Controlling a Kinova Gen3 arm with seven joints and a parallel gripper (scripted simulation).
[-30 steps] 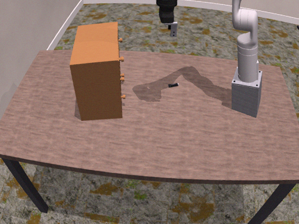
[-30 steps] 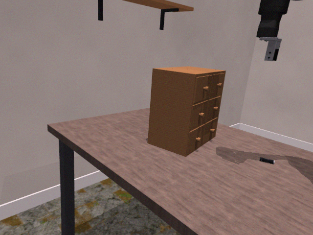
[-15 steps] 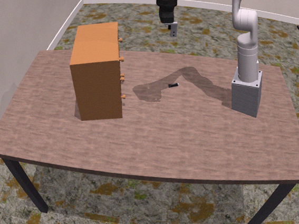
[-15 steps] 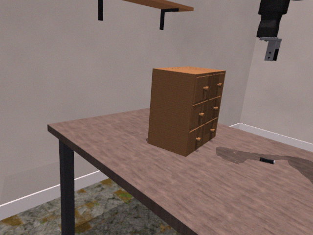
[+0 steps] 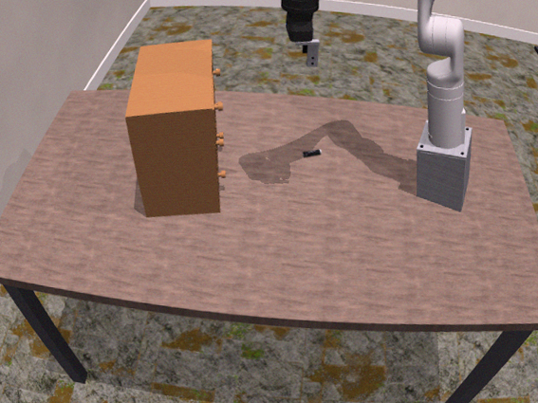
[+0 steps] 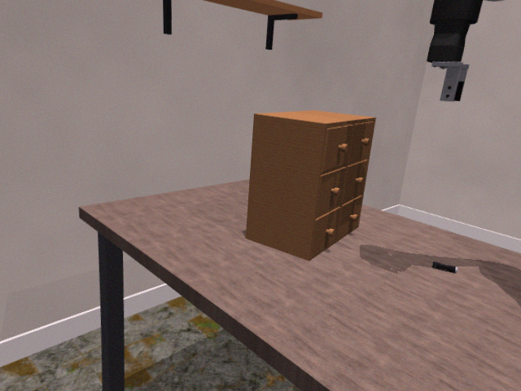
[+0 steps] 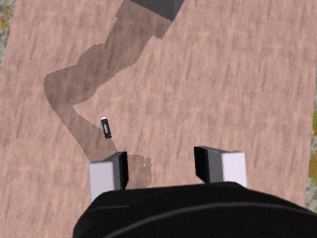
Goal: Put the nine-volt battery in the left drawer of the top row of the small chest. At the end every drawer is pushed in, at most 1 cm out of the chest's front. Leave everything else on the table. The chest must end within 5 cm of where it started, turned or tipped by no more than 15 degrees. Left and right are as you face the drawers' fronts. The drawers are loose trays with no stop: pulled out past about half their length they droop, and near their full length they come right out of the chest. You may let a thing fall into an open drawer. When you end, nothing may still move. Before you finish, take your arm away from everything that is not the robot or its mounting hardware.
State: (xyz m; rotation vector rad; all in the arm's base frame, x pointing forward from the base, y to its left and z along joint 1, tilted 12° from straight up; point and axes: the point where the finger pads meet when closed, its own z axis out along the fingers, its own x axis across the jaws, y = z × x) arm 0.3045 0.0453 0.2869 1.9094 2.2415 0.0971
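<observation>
The small black battery (image 5: pixel 312 152) (image 6: pixel 444 267) (image 7: pixel 106 128) with a light end lies on the table, in front of the chest. The orange-brown chest (image 5: pixel 184 166) (image 6: pixel 282 185) stands upright, its drawer fronts facing the robot base. All its drawers look pushed in. The left drawer of the top row has its round knob (image 6: pixel 343 146) at the near upper part of the front. My gripper (image 5: pixel 308 59) (image 6: pixel 453 94) (image 7: pixel 161 163) is open and empty, high above the table, with its fingers pointing down. In the wrist view the battery lies up and left of the gap between the fingers.
The robot base (image 5: pixel 441 176) stands on the table's right side in the top view. The chest stands on the left side, its top (image 5: pixel 172 79) lower than my gripper. A wall shelf (image 6: pixel 269 7) hangs behind the chest in the exterior view. The arm's shadow falls around the battery.
</observation>
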